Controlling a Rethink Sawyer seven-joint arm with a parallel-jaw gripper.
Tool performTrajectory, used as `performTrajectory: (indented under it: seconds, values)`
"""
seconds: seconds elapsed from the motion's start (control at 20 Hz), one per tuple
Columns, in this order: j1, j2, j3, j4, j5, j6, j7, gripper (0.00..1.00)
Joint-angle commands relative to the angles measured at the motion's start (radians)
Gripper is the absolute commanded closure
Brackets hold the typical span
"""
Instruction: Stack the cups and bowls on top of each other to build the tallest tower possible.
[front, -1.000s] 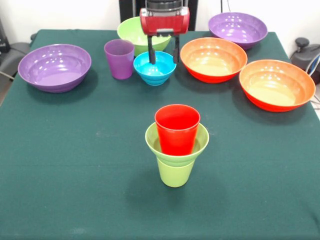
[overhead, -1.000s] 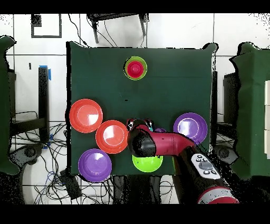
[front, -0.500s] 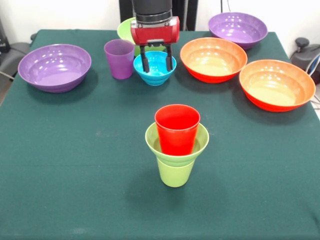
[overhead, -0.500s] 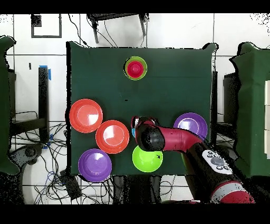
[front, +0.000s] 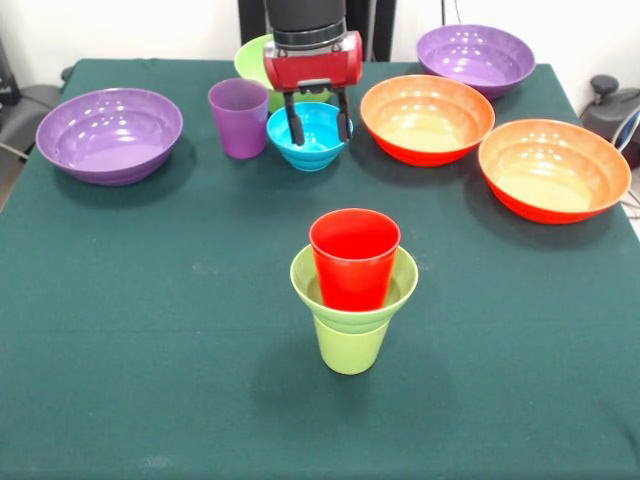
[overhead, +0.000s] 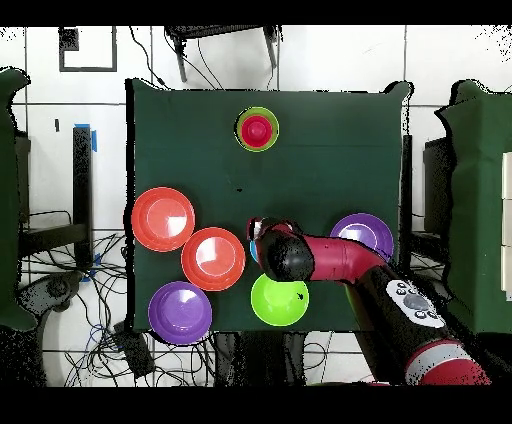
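The tower stands in the middle of the table: a lime-green cup carries a small lime-green bowl, and a red cup sits inside that bowl. From above the tower shows as a red disc in a green ring. At the back, my gripper hangs open just over the small blue bowl, both fingers above its hollow. A purple cup stands close to the left of that bowl. In the overhead view my arm covers the blue bowl and the purple cup.
A medium lime-green bowl sits behind the gripper. Two wide purple bowls lie at the far left and back right. Two wide orange bowls fill the right side.
The gripper has come down and shifted left in the front view, from above and behind the blue bowl to right over it. In the last half second it barely moved.
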Motion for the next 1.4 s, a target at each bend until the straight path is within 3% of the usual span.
performTrajectory:
  seconds: [0.05,0.3,0.7,1.4]
  values:
    - [-0.002,-0.021,0.092,-0.023,-0.055,0.104,-0.044,0.00]
    - [-0.008,-0.028,0.092,-0.009,-0.070,0.088,-0.043,0.00]
    - [-0.062,-0.088,0.135,0.009,-0.067,0.163,-0.097,0.00]
    - [-0.137,0.011,0.193,-0.108,-0.152,0.225,-0.184,0.00]
